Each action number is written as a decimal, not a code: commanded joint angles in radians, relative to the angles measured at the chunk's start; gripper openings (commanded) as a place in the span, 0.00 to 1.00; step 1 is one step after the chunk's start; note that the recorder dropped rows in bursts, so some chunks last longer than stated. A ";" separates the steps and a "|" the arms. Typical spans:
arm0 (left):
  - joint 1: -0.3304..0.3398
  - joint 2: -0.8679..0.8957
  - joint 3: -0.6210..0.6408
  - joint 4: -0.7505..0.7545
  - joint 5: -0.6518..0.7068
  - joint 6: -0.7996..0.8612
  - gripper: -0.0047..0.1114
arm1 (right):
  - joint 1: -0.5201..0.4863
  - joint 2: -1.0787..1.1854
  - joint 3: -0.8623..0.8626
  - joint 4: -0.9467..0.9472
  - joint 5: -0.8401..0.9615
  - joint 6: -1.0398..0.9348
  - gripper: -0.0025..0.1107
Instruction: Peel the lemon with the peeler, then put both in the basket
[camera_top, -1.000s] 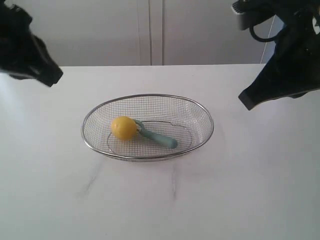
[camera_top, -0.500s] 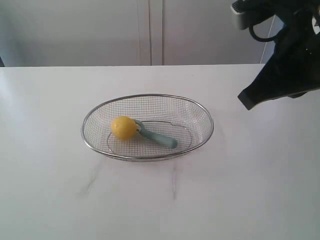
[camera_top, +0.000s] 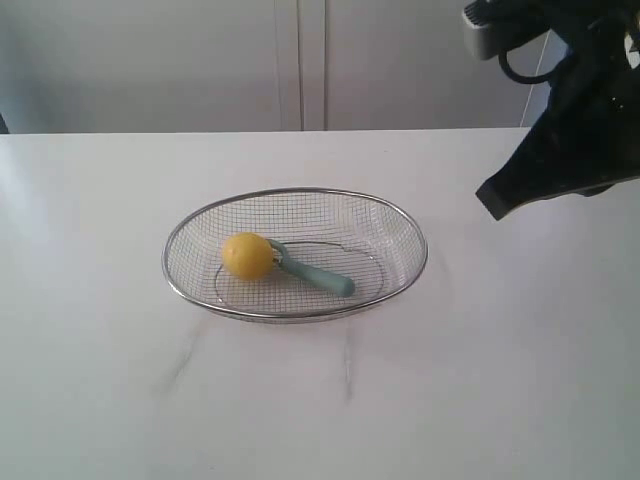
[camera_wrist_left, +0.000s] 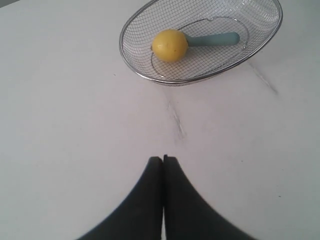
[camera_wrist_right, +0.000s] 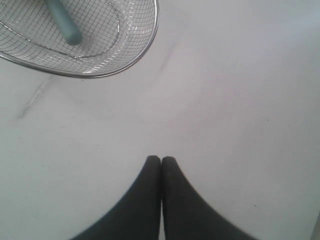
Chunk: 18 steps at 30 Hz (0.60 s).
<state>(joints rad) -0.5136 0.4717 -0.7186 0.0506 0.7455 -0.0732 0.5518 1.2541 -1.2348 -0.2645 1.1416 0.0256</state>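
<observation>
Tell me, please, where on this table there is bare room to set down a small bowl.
The white table is bare all round the wire basket: the wide strip nearest the exterior camera and both sides, though the right arm hangs above the far right. Inside the basket it is crowded: lemon and peeler fill the middle.

Yellow lemon (camera_top: 247, 256) touches teal peeler (camera_top: 315, 273) (head hidden) inside mesh basket (camera_top: 400, 215).
</observation>
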 joint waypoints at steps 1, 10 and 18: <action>0.001 -0.009 0.007 0.002 0.005 -0.002 0.04 | -0.008 -0.008 0.003 0.002 -0.004 0.004 0.02; 0.001 -0.009 0.007 0.002 0.005 -0.002 0.04 | -0.008 -0.008 0.003 0.002 -0.004 0.004 0.02; 0.001 -0.009 0.022 0.003 -0.048 -0.037 0.04 | -0.008 -0.008 0.003 0.002 -0.005 0.004 0.02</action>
<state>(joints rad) -0.5136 0.4717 -0.7166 0.0530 0.7393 -0.0732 0.5518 1.2541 -1.2348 -0.2645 1.1416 0.0256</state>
